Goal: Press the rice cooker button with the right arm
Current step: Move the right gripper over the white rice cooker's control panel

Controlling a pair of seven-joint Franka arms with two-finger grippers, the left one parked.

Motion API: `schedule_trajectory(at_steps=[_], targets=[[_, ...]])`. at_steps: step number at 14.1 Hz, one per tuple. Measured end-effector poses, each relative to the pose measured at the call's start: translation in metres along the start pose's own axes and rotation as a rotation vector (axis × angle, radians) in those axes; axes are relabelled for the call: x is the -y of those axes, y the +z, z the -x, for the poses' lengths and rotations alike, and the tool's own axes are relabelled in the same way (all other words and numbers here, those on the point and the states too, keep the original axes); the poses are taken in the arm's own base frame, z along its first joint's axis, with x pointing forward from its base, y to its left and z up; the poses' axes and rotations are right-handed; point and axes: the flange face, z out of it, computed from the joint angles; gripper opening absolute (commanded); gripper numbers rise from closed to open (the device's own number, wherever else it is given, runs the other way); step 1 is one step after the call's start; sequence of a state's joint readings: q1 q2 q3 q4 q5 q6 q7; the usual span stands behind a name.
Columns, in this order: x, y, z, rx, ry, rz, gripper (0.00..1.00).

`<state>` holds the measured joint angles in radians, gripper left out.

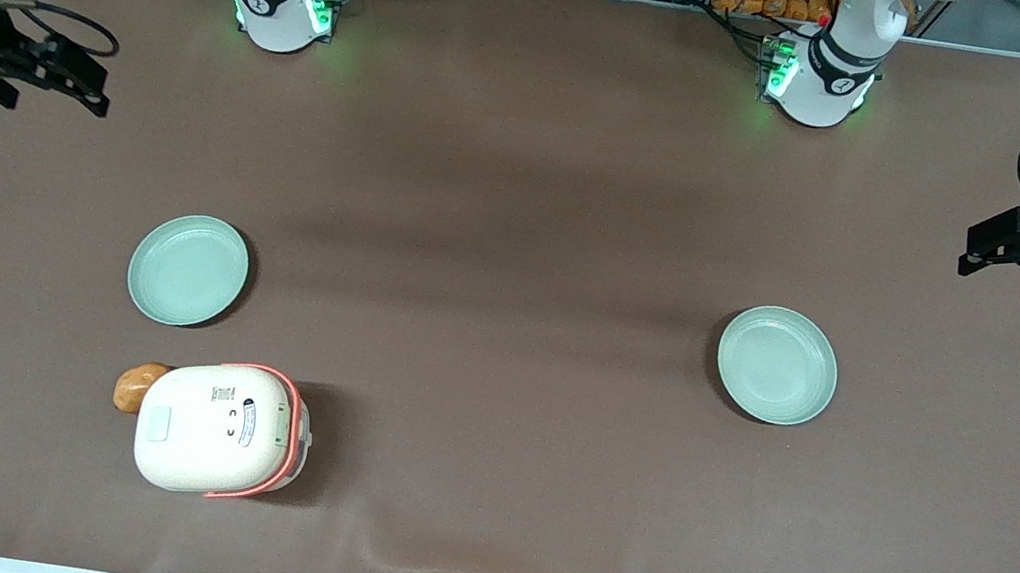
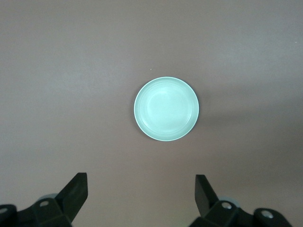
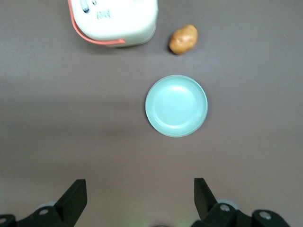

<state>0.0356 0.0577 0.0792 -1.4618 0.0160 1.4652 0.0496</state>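
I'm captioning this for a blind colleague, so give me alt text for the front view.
A closed cooker sits on a brown table, its button unpressed, a potato near it. The right arm's pincer hangs open, far from the cooker. Two green plates lie apart, both farther from the camera than the cooker.

Even overhead light, soft shadows on table (image 1: 519, 227), wrist views slightly blurred
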Motion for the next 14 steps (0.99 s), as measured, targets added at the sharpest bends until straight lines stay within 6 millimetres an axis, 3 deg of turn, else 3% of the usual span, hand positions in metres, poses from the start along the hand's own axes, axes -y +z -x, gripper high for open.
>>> schedule_trajectory(at_steps=[5, 6, 9, 11, 12, 14], targets=[[0.027, 0.058, -0.076, -0.179, -0.041, -0.022, 1.00], [0.032, 0.071, -0.091, -0.221, -0.047, -0.028, 0.93], [0.037, 0.112, -0.126, -0.297, -0.049, -0.041, 0.39], [0.037, 0.134, -0.140, -0.320, -0.057, -0.043, 0.11], [0.037, 0.144, -0.144, -0.319, -0.075, -0.040, 0.00], [0.038, 0.160, -0.150, -0.313, -0.105, -0.037, 0.00]])
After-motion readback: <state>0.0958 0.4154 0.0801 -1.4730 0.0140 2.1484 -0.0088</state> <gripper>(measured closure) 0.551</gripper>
